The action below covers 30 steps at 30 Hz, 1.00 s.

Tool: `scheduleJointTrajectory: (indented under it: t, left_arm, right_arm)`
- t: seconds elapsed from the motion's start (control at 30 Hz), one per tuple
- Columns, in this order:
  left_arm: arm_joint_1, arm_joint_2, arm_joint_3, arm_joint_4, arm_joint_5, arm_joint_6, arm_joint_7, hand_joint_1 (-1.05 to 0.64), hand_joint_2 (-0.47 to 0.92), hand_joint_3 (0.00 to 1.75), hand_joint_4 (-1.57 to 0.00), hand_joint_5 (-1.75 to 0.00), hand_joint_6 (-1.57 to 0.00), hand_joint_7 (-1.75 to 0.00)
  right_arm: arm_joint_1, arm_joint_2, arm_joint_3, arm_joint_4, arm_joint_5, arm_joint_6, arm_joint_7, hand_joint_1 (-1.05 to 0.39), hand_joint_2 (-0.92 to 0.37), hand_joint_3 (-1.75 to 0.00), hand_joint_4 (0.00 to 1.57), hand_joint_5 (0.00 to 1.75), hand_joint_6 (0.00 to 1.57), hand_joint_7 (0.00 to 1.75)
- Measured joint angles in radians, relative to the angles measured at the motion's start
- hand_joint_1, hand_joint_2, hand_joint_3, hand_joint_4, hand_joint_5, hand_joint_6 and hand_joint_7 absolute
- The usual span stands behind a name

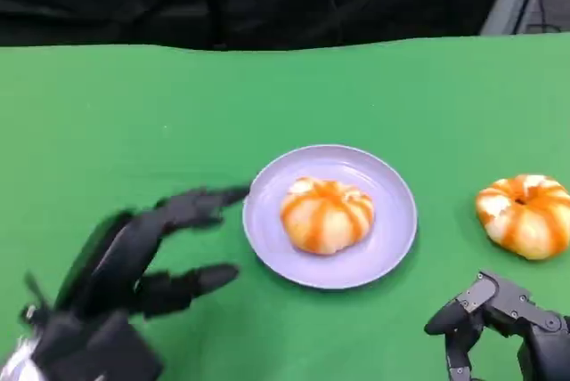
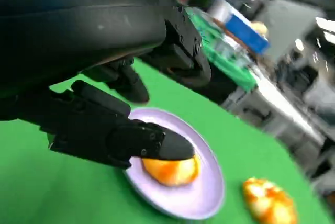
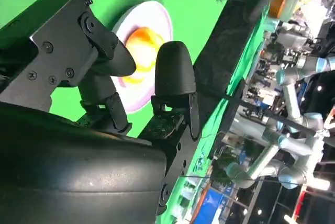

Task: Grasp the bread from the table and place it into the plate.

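The left hand (image 1: 134,265) has its fingers wide and empty just beside the plate (image 1: 392,243), where one bread (image 1: 327,214) already lies, so a careless sweep can, I think, push the plate; the right hand (image 1: 508,323), holding nothing, is near the second bread (image 1: 525,214)

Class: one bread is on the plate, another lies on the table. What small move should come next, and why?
Probably the right hand reaches forward to the bread on the table, which lies just beyond it and holds nothing. The left hand, open beside the plate, is farther away.
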<state>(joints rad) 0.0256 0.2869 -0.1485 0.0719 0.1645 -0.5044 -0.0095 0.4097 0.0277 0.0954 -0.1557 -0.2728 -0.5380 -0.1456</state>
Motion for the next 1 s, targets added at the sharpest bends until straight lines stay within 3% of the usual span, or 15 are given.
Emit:
scheduleJointTrajectory:
  t: [0.07,0.13,0.23,0.37,0.67,1.0]
  left_arm:
    - [0.03,-0.031,0.015,0.0,-0.046,-0.013,-0.004,0.02,0.7,0.73,-0.82,-1.17,-0.92,-0.72]
    - [0.051,-0.049,0.029,0.0,-0.077,-0.02,-0.013,0.08,0.53,1.11,-0.85,-1.35,-0.86,-1.05]
    - [0.092,-0.069,0.039,-0.008,-0.09,-0.013,-0.013,0.12,0.44,1.3,-0.85,-1.56,-0.81,-1.31]
    - [0.135,-0.098,0.046,-0.011,-0.102,0.013,-0.013,0.14,0.45,1.29,-0.78,-1.65,-0.76,-1.39]
    - [0.138,-0.169,0.074,0.016,-0.215,0.03,-0.079,0.02,0.6,1.0,-0.69,-1.64,-0.69,-1.39]
    - [0.129,-0.199,0.097,0.037,-0.255,0.04,-0.129,0.04,0.59,1.03,-0.71,-1.64,-0.73,-1.34]
  right_arm:
    - [0.001,0.0,0.0,-0.002,0.0,0.0,0.0,0.08,-0.35,-1.35,0.82,1.66,0.78,1.32]
    - [0.003,0.0,-0.001,-0.002,0.0,0.0,0.0,0.09,-0.35,-1.35,0.82,1.66,0.78,1.32]
    - [0.006,-0.002,-0.004,-0.002,0.003,0.0,0.001,0.08,-0.36,-1.33,0.81,1.65,0.78,1.31]
    - [0.009,-0.005,-0.006,-0.013,0.003,0.0,0.006,0.08,-0.38,-1.3,0.81,1.65,0.78,1.3]
    - [0.014,-0.023,-0.011,-0.012,0.032,-0.001,0.02,0.07,-0.39,-1.28,0.8,1.65,0.78,1.31]
    - [0.01,-0.028,-0.012,-0.008,0.031,-0.009,0.02,0.08,-0.37,-1.3,0.82,1.65,0.79,1.3]
